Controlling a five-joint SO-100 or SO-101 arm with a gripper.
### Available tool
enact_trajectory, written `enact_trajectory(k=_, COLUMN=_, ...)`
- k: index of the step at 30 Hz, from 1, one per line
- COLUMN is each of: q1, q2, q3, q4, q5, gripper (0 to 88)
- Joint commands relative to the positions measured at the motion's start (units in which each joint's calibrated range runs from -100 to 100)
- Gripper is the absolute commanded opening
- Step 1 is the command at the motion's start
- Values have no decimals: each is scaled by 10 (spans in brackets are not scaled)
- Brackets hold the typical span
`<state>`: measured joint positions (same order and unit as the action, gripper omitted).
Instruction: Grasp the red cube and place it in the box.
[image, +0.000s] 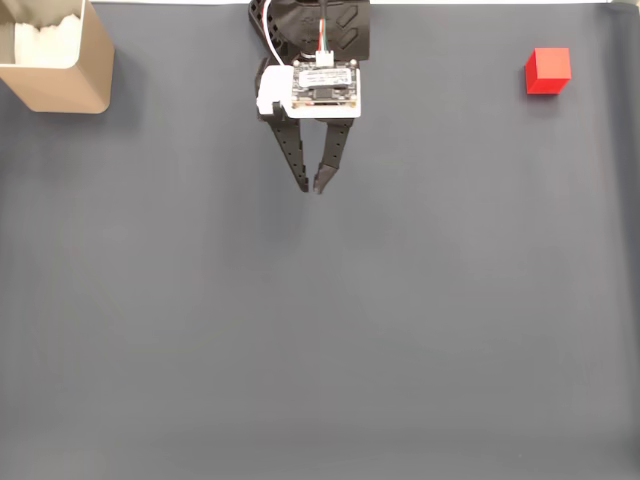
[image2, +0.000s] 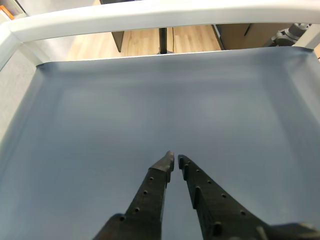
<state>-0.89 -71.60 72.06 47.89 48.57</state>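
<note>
One hand (image2: 175, 159), fingers nearly together and empty, hangs over the mat (image: 320, 330) between one box (image: 60, 60) and one red cube (image: 548, 70).

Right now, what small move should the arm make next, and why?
Probably swing toward the right of the fixed view, to the red cube. The gripper hangs nearly closed and holds nothing, over bare mat in the middle, while the box sits far left with no cube visible in it.

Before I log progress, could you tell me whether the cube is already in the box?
No, in the fixed view the cube sits on the mat at the upper right, far from the box at the upper left.
</note>
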Motion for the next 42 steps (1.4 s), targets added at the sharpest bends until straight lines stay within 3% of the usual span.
enact_trajectory(k=1, q1=-13, q2=25, q3=-50, q4=-4, q5=11, gripper=5)
enact_trajectory(k=12, q1=-88, q2=116, q3=-128, q4=-3, q5=30, gripper=2)
enact_trajectory(k=42, q1=-335, q2=125, q3=-222, q4=133, q5=49, gripper=13)
